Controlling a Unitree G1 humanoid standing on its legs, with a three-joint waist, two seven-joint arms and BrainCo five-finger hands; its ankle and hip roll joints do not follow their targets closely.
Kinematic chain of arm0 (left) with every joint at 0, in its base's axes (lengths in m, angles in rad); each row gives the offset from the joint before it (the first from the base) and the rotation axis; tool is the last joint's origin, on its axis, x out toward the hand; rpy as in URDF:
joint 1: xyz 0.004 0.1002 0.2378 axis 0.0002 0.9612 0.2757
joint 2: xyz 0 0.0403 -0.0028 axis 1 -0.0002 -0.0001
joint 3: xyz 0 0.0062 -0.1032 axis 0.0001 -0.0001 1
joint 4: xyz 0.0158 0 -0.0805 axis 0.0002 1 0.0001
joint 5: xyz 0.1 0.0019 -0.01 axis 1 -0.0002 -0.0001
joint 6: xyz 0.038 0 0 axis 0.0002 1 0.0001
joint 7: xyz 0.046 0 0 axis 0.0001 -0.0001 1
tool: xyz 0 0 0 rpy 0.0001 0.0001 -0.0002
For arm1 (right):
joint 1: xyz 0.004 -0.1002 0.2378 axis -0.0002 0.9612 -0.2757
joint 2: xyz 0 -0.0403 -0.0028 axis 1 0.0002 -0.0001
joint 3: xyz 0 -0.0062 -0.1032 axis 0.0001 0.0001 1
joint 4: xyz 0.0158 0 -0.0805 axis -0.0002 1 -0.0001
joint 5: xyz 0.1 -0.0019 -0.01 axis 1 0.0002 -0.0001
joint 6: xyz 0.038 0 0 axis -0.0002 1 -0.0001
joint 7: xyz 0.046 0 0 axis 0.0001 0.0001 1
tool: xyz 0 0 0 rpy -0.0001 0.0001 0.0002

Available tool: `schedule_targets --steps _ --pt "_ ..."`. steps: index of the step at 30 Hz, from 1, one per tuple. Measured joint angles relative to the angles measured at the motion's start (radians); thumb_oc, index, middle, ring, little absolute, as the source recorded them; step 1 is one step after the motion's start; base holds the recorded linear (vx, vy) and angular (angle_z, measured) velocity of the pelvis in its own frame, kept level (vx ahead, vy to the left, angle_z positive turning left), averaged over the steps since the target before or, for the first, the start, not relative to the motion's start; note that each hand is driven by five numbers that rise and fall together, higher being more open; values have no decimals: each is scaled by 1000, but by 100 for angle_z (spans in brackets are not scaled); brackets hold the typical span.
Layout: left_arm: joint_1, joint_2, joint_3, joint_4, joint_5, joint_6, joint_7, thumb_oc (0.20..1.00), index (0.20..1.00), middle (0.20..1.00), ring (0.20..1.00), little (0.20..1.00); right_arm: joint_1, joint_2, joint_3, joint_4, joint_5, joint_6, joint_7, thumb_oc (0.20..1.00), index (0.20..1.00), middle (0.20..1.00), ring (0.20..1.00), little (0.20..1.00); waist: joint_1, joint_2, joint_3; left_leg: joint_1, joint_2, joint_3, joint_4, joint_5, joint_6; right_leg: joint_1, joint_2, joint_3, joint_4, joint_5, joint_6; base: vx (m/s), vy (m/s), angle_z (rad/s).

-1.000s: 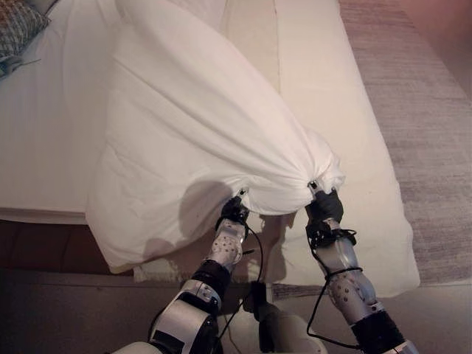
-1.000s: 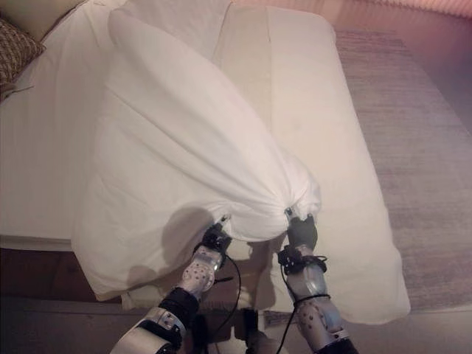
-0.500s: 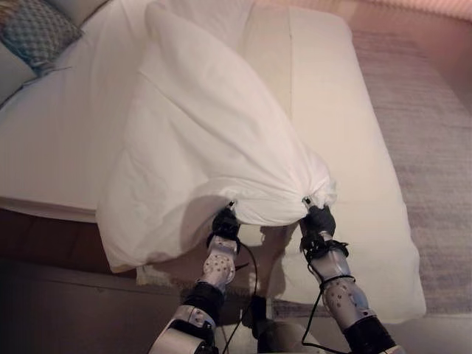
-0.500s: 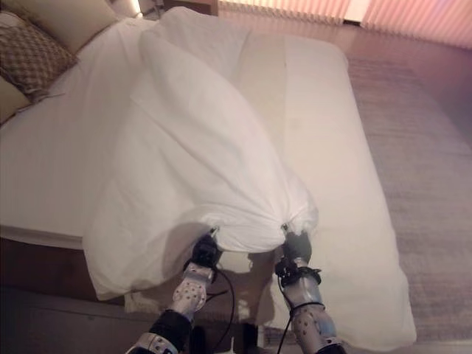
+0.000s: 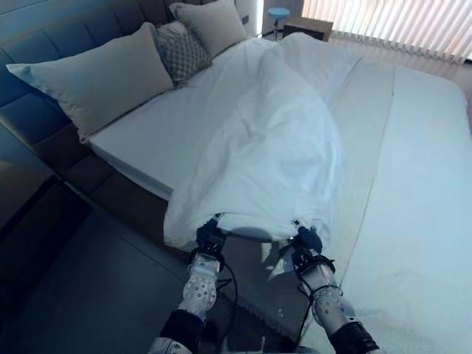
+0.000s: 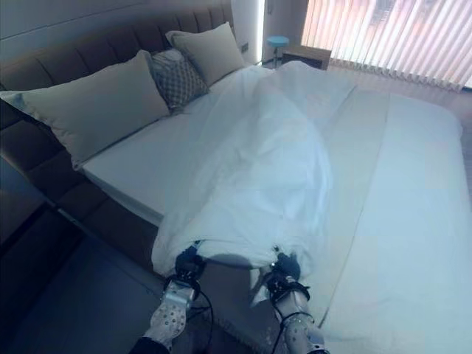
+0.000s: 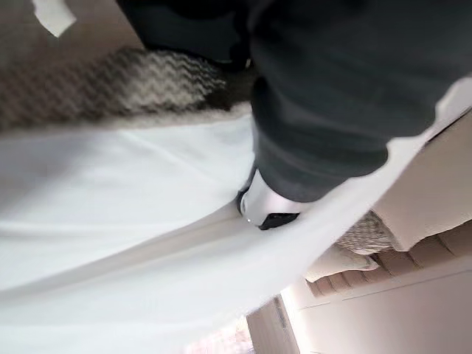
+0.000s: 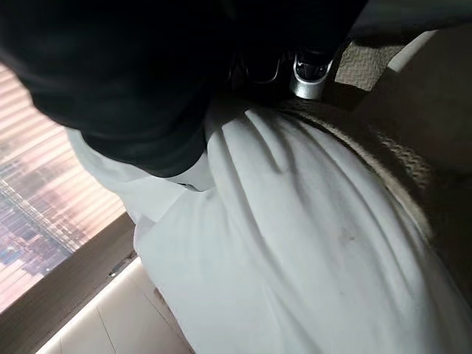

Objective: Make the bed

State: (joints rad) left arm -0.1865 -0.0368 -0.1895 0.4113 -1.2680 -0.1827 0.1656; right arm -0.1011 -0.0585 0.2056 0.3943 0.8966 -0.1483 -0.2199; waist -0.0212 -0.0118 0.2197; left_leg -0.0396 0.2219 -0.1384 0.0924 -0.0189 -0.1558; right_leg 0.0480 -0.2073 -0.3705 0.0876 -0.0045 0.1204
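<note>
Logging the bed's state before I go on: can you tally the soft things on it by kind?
Plain pillows: 2, large and far
Patterned cushion: 1
White duvet: 1, its edge gripped by left hand and right hand
Total: 4

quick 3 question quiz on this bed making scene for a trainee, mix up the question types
1. True or false: both the left hand and the right hand grip the edge of the white duvet.
2. Multiple choice: the patterned cushion lies A) on the floor, B) between two plain pillows at the headboard, C) under the duvet.
3. Fill in: the duvet lies bunched in a ridge along the ____ of the bed, not spread flat.

Key: 1 true; 2 B; 3 middle
</note>
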Motion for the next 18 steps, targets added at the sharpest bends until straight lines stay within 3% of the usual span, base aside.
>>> schedule_targets --steps 1,2,3,4,5,6,7,8,9,10,11,13,15,16,17,18 --pt "4 1 -8 2 0 0 -1 200 200 200 200 200 -3 -9 -1 6 0 5 7 200 200 200 200 200 -12 17 -10 25 27 -11 -14 18 8 -18 -33 31 39 -3 42 -34 445 -31" --pt "5 3 -11 2 1 0 -1 200 200 200 200 200 2 -12 0 6 1 6 14 200 200 200 200 200 -18 26 -18 36 13 -22 -5 -13 -38 -38 -52 56 59 5 61 -57 910 -51" --pt "-1 19 -9 3 2 0 -5 200 200 200 200 200 3 3 4 19 2 13 19 200 200 200 200 200 -16 -23 -20 42 -49 -3 1 -36 -67 -64 -121 87 68 33 87 -82 698 -62" --pt "5 28 -12 8 5 0 -6 200 200 200 200 200 11 22 0 22 2 25 22 200 200 200 200 200 -13 -74 -30 22 -124 29 54 -65 -19 -79 -186 110 49 95 91 -85 698 -56" --pt "10 30 -13 9 8 0 -6 200 200 200 200 200 22 29 1 20 2 27 21 200 200 200 200 200 -14 -87 -34 11 -150 41 85 -76 -2 -83 -207 118 29 132 83 -148 483 -83" --pt "13 43 -14 14 24 -7 -9 200 200 200 200 200 24 45 4 28 4 27 21 200 200 200 200 200 7 -89 -36 -8 -170 108 126 -100 34 -114 -244 139 15 222 71 -274 712 -98" --pt "14 60 -24 28 53 -9 -13 200 200 200 200 200 33 59 4 48 15 29 25 200 200 200 200 200 22 -98 -44 -24 -184 174 158 -110 63 -141 -266 97 16 274 62 -273 710 -100" --pt "17 65 -24 35 69 -9 -12 200 200 200 200 200 36 67 6 55 21 31 25 200 200 200 200 200 12 -109 -56 -38 -202 190 182 -114 77 -154 -260 73 23 328 31 -316 879 -69" --pt "16 72 -13 43 78 -10 -10 200 200 200 200 200 16 80 6 79 30 31 21 200 200 200 200 200 20 -93 -43 -61 -199 211 202 -131 107 -170 -253 44 15 407 10 -134 423 -19" --pt "16 73 -13 45 79 -10 -8 200 200 200 200 200 14 84 4 92 39 31 22 200 200 200 200 200 14 -71 -36 -76 -189 195 205 -125 132 -180 -236 32 77 359 37 -180 586 -8" --pt "18 72 -13 47 79 -10 -8 200 200 200 200 200 15 84 5 97 41 32 23 200 200 200 200 200 20 -64 -41 -77 -178 205 184 -107 137 -195 -211 47 151 256 57 -89 282 30" --pt "24 74 -3 35 79 -9 -8 200 200 200 200 200 6 82 10 95 42 36 33 200 200 200 200 200 24 -57 -53 -61 -171 206 100 -43 147 -189 -109 29 293 41 58 -138 408 21" --pt "24 77 26 21 79 -8 -7 200 200 200 200 200 -8 82 35 94 51 37 38 200 200 200 200 200 34 -60 -56 -27 -187 220 50 -8 148 -137 -16 -5 280 -49 30 -145 360 -26" --pt "23 77 38 16 80 -8 -7 200 200 200 200 200 -13 82 46 96 59 36 40 200 200 200 200 200 31 -55 -53 -22 -191 219 38 -1 153 -115 9 4 253 -69 38 -141 260 -21" --pt "22 74 45 16 81 -7 -5 200 200 200 200 200 -14 82 53 103 60 37 42 200 200 200 200 200 31 -56 -54 -8 -192 219 24 9 154 -111 42 44 251 -115 69 -85 138 6" --pt "25 74 45 16 93 -6 -3 200 200 200 200 200 -14 80 65 106 64 37 43 200 200 200 200 200 33 -61 -57 12 -195 215 -4 24 148 -83 117 104 229 -160 49 -211 264 11"
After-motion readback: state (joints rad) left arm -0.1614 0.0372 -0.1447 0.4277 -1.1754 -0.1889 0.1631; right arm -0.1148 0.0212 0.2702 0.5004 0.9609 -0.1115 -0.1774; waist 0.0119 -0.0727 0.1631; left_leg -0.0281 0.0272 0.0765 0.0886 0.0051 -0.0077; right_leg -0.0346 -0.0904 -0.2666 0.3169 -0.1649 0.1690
